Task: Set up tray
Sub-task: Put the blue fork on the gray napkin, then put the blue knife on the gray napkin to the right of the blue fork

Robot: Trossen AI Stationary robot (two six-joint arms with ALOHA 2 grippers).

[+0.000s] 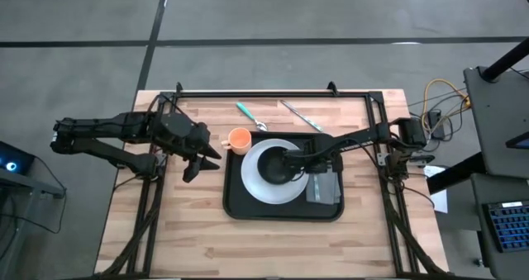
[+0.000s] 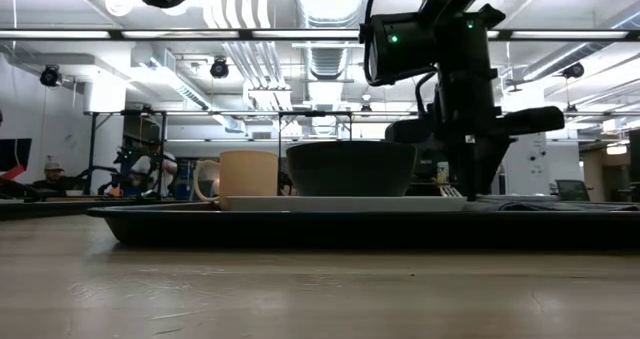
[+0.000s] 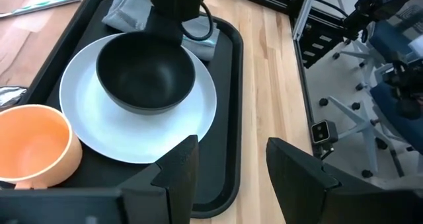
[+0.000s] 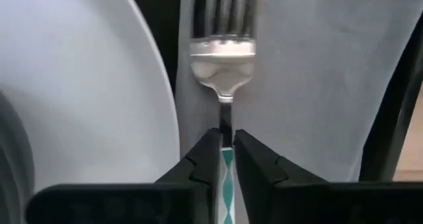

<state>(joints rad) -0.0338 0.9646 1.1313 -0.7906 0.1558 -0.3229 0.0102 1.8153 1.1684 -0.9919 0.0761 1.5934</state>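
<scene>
The black tray [image 1: 235,206] lies mid-table. On it are a white plate [image 1: 252,185] with a black bowl [image 1: 277,166] and, at the right, a grey napkin [image 1: 325,189]. An orange cup [image 1: 238,140] stands at the tray's far left corner. My right gripper [image 4: 226,145] is over the napkin [image 4: 310,72] beside the plate [image 4: 86,85], shut on a fork [image 4: 223,59]. My left gripper [image 1: 198,160] is open and empty just left of the tray; its wrist view [image 3: 228,171] looks over the cup [image 3: 33,145], plate and bowl [image 3: 145,72]. My right gripper pinches the fork's thin neck and the top of its teal-patterned handle [image 4: 227,159] between its two fingertips [image 4: 198,161]. The fork's head and tines reach out ahead of the fingers over the grey napkin. I cannot tell whether the fork rests on the napkin.
A teal-handled spoon [image 1: 250,116] and a knife [image 1: 299,115] lie on the wood beyond the tray's far edge. A black frame [image 1: 273,92] runs along the table's far edge and sides. Bare wood lies in front of the tray.
</scene>
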